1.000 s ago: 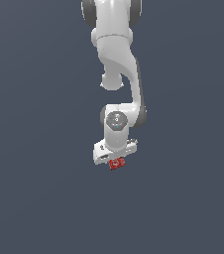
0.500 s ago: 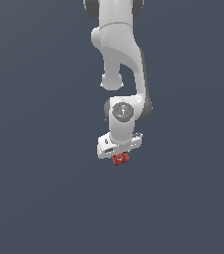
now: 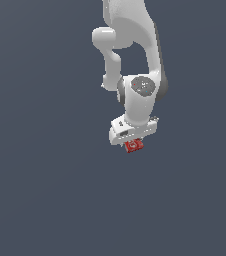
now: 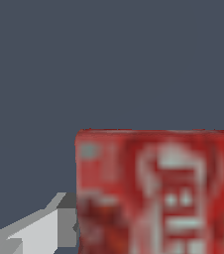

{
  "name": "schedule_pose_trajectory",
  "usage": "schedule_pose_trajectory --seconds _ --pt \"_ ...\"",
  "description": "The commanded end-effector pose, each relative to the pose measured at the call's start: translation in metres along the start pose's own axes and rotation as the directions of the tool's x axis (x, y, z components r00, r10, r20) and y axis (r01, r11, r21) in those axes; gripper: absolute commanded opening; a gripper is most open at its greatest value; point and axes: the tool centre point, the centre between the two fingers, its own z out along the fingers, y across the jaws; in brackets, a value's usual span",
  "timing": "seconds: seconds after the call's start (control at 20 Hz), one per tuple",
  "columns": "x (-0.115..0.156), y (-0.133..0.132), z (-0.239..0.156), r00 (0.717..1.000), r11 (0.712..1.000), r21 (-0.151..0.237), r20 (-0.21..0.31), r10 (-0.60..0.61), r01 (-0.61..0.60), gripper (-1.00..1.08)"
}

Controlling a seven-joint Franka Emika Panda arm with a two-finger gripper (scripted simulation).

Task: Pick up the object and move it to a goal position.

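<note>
1. Exterior view: the white arm [image 3: 135, 60] reaches down from the top of the picture, and the pincer [image 3: 133, 142] points downward against a plain dark grey backdrop.
2. The pincer is closed on the red box [image 3: 134, 145], which pokes out just under the white hand.
3. Wrist view: the box [image 4: 156, 191] fills the lower right of the picture, its white lettering blurred; one grey finger [image 4: 39, 230] shows beside it.

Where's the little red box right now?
The red box sits directly under the white gripper, just right of center in the exterior view, apparently held between its fingers. In the wrist view it fills the lower right of the frame close up beside one gray finger.
</note>
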Motion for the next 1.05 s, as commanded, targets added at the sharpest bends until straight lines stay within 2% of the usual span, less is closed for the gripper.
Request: schedule_pose_trajectory --seconds 0.0,0.5,1.0 --pt "-0.004 -0.017 -0.021 1.000 1.000 0.000 0.000 0.000 0.000 -1.00" --pt "-0.014 -0.064 -0.082 1.000 1.000 -0.001 0.000 0.000 0.000 -1.00" --pt "-0.013 -0.073 -0.094 1.000 1.000 0.000 0.000 0.001 -0.001 -1.00"
